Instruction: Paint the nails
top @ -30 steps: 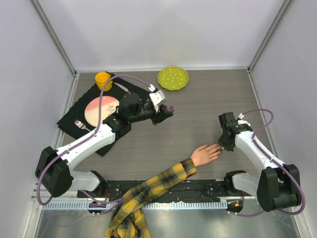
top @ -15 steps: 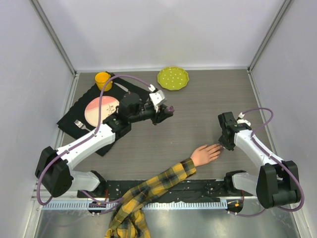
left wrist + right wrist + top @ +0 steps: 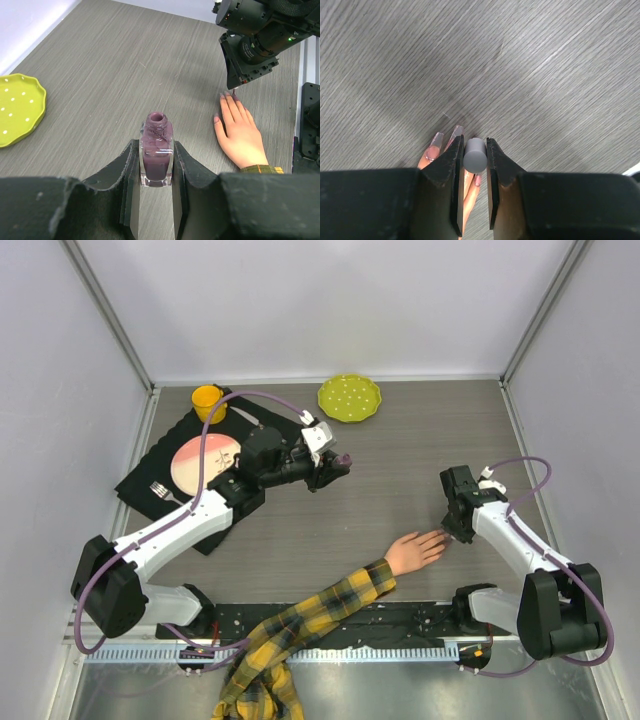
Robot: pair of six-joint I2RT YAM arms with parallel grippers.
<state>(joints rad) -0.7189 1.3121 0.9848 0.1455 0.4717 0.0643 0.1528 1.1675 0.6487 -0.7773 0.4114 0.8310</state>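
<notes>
The pale mannequin hand with a yellow-and-black plaid sleeve lies flat near the front of the table. My right gripper hovers over its fingertips, shut on a grey cylindrical brush cap. Long nails tinted purple-pink show under the right fingers; the brush tip is hidden. My left gripper is shut on an open bottle of purple polish, held upright above the table's middle. The hand and the right gripper also show in the left wrist view.
A yellow-green dotted plate sits at the back. A black mat at the left holds a pink plate, a fork and a yellow cup. A black rail runs along the near edge.
The right arm has shifted very slightly while its gripper stays over the fingertips. The left arm holds the bottle in the same place.
</notes>
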